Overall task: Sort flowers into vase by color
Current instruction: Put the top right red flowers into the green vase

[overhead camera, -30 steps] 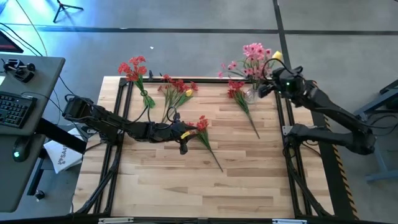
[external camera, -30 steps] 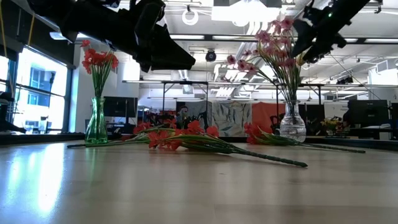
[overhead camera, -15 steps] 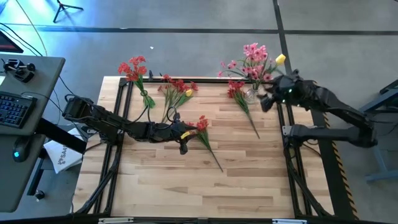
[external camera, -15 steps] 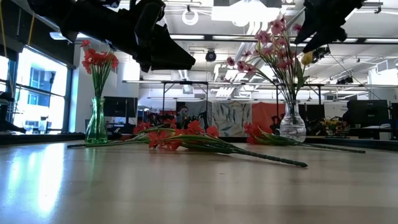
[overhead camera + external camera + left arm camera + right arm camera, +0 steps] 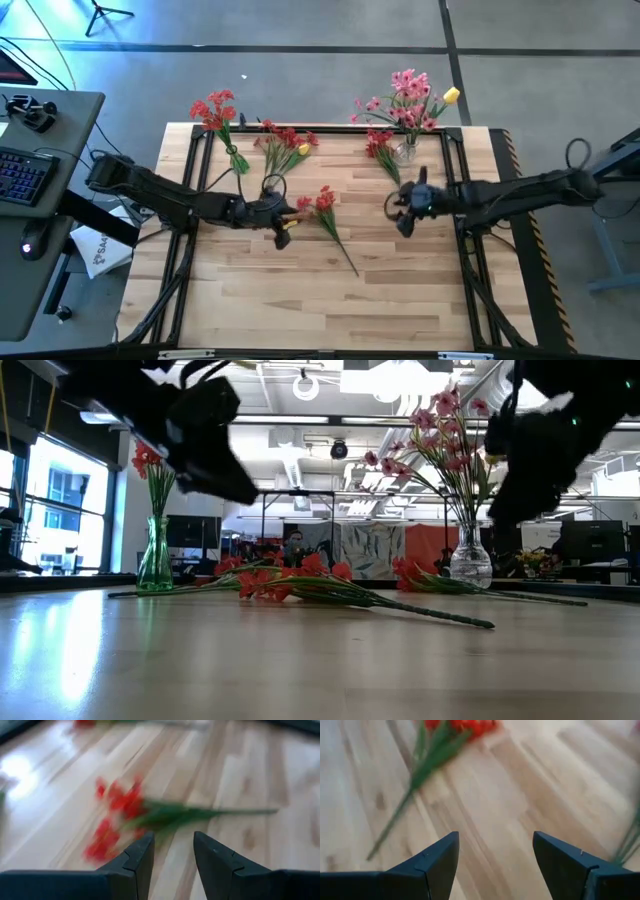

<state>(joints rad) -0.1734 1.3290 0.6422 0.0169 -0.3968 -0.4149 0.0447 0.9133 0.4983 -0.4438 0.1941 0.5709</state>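
Observation:
One red flower (image 5: 326, 203) lies flat mid-table, its stem (image 5: 347, 255) running toward the near edge. My left gripper (image 5: 296, 216) hovers open just left of its blossoms (image 5: 117, 812). My right gripper (image 5: 394, 206) hovers open to its right, facing it (image 5: 462, 726). More red sprays (image 5: 285, 143) lie at the far side. Another red flower (image 5: 381, 148) lies by the clear vase (image 5: 405, 152), which holds pink flowers (image 5: 405, 90) and a yellow bloom (image 5: 452, 95). A green vase (image 5: 155, 555) holds red flowers (image 5: 213, 108).
A black frame (image 5: 190, 190) rims the wooden table (image 5: 260, 300). Bare wood lies across the near half. A desk with a keyboard (image 5: 25, 175) stands off the left edge. The right arm (image 5: 520, 195) reaches in low over the table's right rail.
My right gripper has swung from beside the pink flowers at the far right, down and toward the table's middle, and now points at the lone red flower. The yellow bloom stays standing in the clear vase. My left gripper has drawn slightly toward the left edge and tipped downward.

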